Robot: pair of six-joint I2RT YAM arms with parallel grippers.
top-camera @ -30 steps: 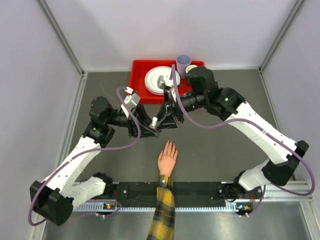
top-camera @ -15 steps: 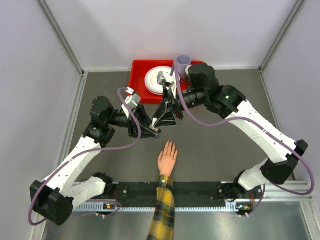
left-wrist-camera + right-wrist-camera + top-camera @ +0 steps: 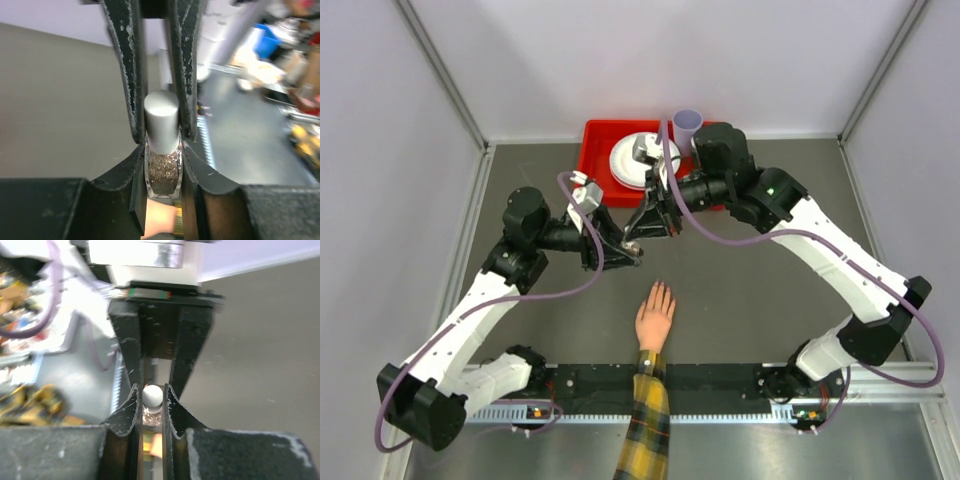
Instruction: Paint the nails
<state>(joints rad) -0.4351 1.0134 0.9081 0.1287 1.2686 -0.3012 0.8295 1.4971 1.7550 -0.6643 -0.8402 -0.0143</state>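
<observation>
Hovering above the grey table (image 3: 750, 290), the two arms meet tip to tip over the middle, and from overhead their black fingers hide whatever sits between them. The left wrist view clears that up: the left gripper (image 3: 162, 165) is clamped on the glass body of a small bottle (image 3: 162, 177) full of glittery polish. From the far side, the right gripper (image 3: 151, 400) is pinched tight on the bottle's pale cap (image 3: 161, 120). In the right wrist view the cap shows only as a round white end between the fingers.

The peach hand (image 3: 655, 320) lies flat on the table just nearer than the grippers, fingers pointing away toward them. Its plaid sleeve (image 3: 645, 430) runs off the bottom edge. The nails (image 3: 662, 289) are at the fingertips, too small to make out, so I cannot tell whether any carry polish. Both wrist cameras catch the hand only as a blurred peach patch.

At the back edge, a red tray (image 3: 595, 150) holds a white plate (image 3: 623, 158) and a lilac cup (image 3: 687, 122), all partly covered by the right arm.
</observation>
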